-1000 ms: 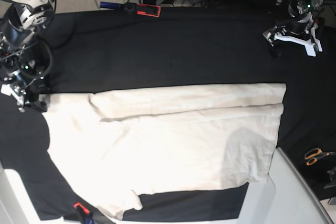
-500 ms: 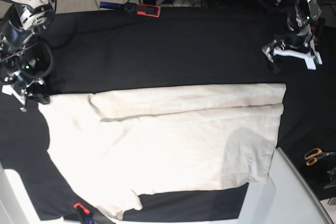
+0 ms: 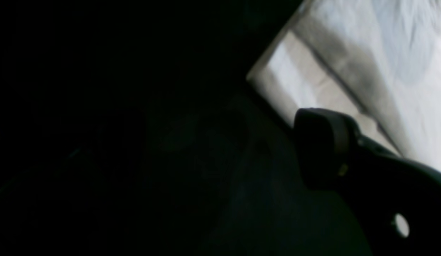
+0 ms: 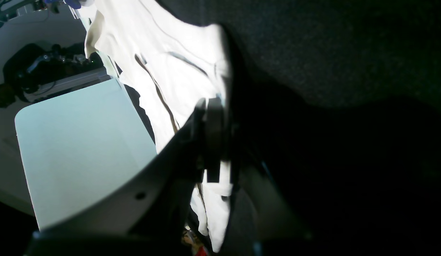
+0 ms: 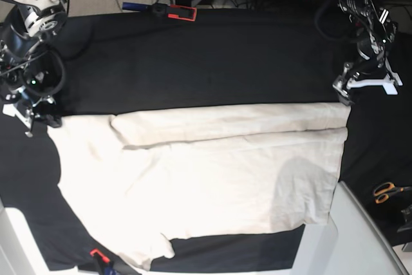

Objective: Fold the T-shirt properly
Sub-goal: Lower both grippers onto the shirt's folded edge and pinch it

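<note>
Risk sits mostly at your right tool [image 5: 40,119], far left of the base view: its jaws are together at the upper left corner of the T-shirt [image 5: 212,178], and the right wrist view shows cream cloth at the fingertips, though how much is pinched is unclear. A thin bite could slip once you lift. The T-shirt lies flat across the middle of the black table [image 5: 193,62], top edge folded over. Your left tool [image 5: 367,85], upper right, stands wide apart just above the opposite corner, holding nothing; lifting unevenly would skew the fold.
</note>
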{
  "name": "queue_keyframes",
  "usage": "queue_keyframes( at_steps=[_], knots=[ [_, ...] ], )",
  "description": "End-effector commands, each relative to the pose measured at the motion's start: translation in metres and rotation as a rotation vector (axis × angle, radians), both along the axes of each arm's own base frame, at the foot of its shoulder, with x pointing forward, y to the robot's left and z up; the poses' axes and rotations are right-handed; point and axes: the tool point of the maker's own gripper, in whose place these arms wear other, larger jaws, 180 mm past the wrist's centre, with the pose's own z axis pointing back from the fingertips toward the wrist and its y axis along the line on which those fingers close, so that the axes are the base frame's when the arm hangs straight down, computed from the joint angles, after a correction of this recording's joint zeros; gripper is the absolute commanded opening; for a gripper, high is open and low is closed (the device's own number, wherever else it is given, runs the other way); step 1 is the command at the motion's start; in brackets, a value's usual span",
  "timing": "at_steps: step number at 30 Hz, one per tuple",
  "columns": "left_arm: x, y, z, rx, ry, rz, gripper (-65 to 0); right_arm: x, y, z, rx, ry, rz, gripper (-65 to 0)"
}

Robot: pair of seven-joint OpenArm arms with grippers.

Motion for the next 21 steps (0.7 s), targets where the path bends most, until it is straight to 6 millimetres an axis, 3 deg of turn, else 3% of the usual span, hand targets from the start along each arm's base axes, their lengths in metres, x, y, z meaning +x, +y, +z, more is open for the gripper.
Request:
queue_keyframes(
  at_steps=[1, 5, 12, 15, 21],
  knots=[
    [0.015, 0.008, 0.017, 0.028, -0.055, -0.005, 0.0, 0.006, -0.007, 0.007, -0.012, -0.017, -0.007, -63.8],
    [0.029, 0.007, 0.02, 0.019, -0.074, -0.004, 0.0, 0.006, -0.007, 0.007, -0.012, -0.018, -0.006, -63.8],
    [0.034, 0.004, -0.011, -0.065, -0.018, 0.025, 0.0, 0.006, -0.008, 0.007, -0.014, -0.02, -0.009, -63.8],
    [0.036, 0.004, -0.012, -0.061, -0.027, 0.032, 0.0, 0.006, -0.008, 0.007, -0.014, -0.019, -0.007, -63.8],
    [0.047, -0.027, -0.025, -0.041, -0.016, -0.066, -1.8, 0.006, -0.008, 0.008, -0.014, -0.022, -0.009, -63.6]
  ],
)
